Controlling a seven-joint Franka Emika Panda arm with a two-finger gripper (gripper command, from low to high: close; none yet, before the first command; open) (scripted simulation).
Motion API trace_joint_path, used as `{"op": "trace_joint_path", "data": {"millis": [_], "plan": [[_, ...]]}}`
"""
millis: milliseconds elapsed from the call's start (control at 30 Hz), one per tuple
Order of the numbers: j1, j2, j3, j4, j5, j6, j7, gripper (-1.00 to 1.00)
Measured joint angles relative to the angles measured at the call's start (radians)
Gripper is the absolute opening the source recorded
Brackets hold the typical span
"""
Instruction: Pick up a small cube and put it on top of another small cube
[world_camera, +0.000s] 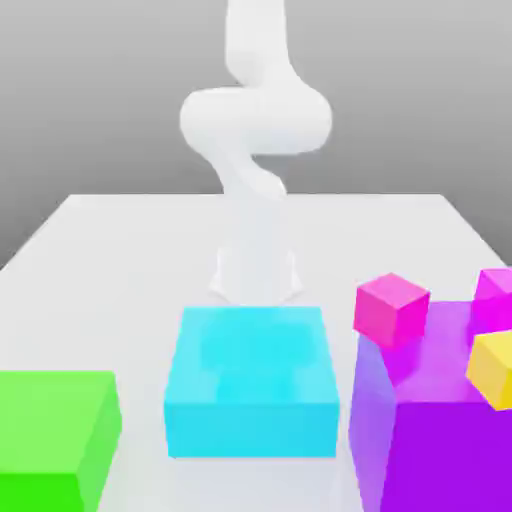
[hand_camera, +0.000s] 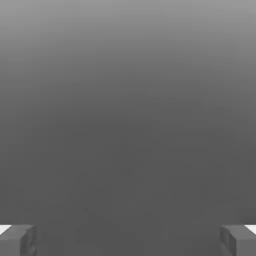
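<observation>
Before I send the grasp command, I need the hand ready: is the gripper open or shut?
Open. In the hand view the gripper has its two fingertips set far apart at opposite edges, with nothing between them.

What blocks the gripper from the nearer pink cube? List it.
In the exterior view the small cube sits atop the purple block; the arm rises behind the cyan block. Nothing visible lies between. The fingertips are spread with nothing between them.

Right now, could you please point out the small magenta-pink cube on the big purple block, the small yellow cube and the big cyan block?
small magenta-pink cube (world_camera: 391, 309), exterior view, front face.
small yellow cube (world_camera: 492, 368), exterior view, front face.
big cyan block (world_camera: 252, 412), exterior view, front face.
</observation>
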Motion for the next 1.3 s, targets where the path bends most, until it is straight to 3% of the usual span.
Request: {"op": "trace_joint_path", "data": {"millis": [333, 733, 1000, 1300], "plan": [[0.227, 0.262, 0.015, -0.002, 0.155, 0.002, -0.181, 0.00], [0.430, 0.555, 0.151, -0.036, 0.242, 0.033, -0.330, 0.00], [0.592, 0.685, 0.279, -0.234, 0.189, 0.198, -0.398, 0.00], [0.545, 0.737, 0.198, -0.552, -0.024, 0.521, -0.543, 0.00]]}}
